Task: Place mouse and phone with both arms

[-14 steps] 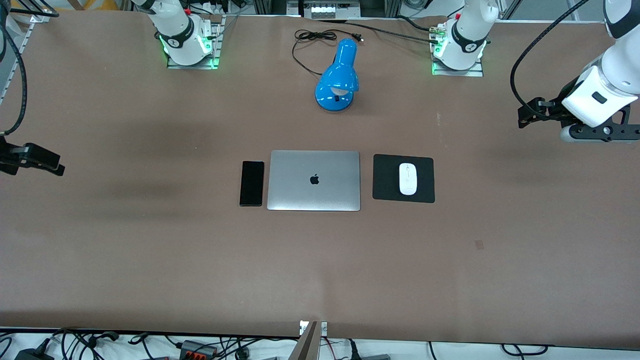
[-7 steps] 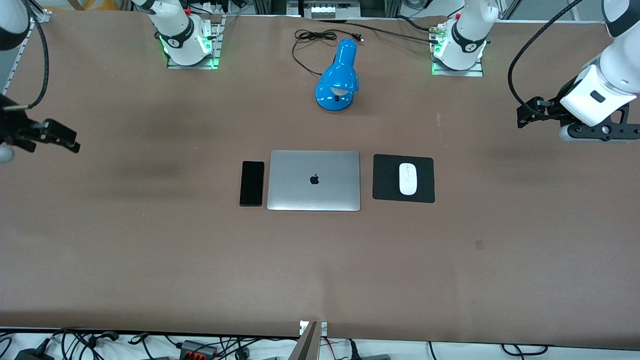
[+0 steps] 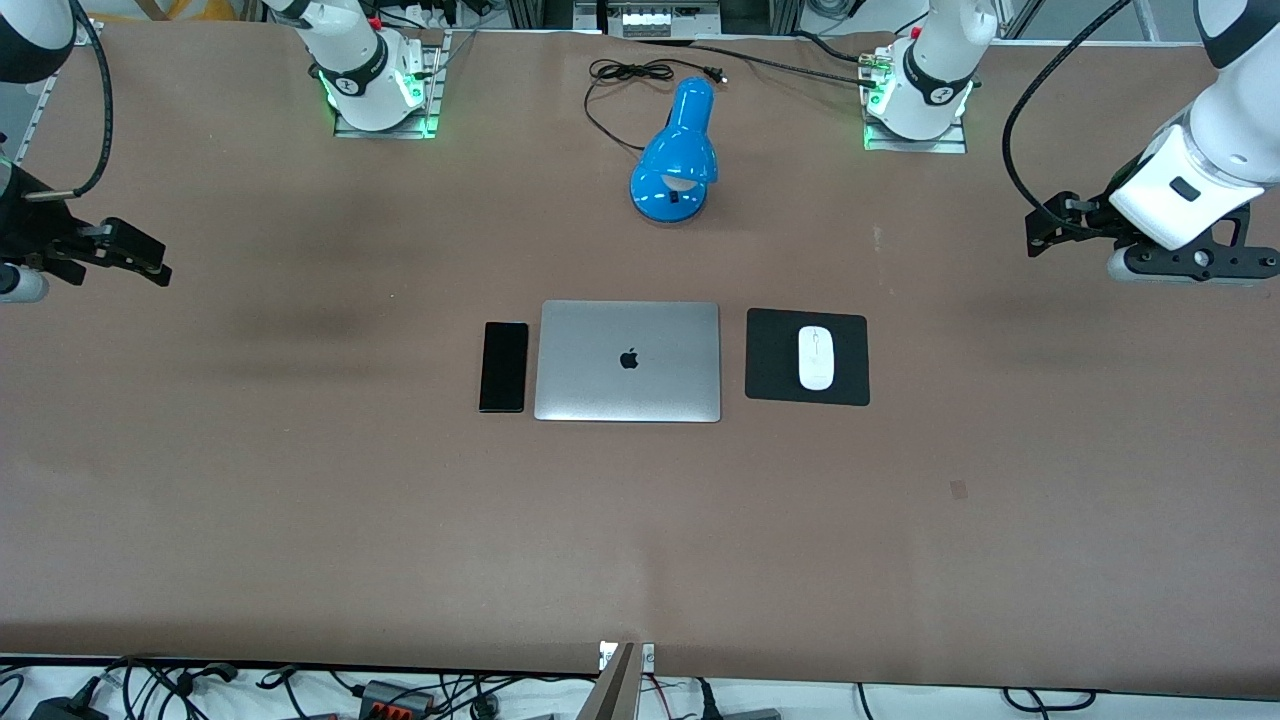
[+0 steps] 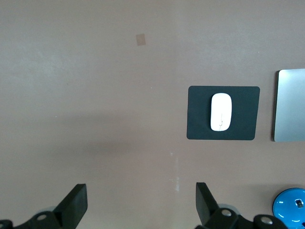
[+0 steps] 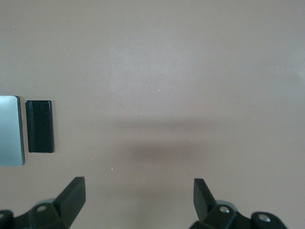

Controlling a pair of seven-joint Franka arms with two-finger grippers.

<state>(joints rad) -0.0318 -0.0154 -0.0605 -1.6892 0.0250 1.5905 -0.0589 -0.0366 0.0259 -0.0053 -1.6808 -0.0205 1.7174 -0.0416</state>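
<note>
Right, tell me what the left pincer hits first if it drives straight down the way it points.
Bare table, as far as shown. The open left pincer points down, well clear of the mouse pad and mouse.

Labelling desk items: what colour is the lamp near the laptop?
Bright blue; the desk lamp shows best in the front view.

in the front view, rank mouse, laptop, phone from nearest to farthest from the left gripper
The left gripper hangs open over bare table at the left arm's end.
1. mouse, on the black pad
2. laptop, mid-table
3. phone, beside the laptop toward the right arm's end
</note>
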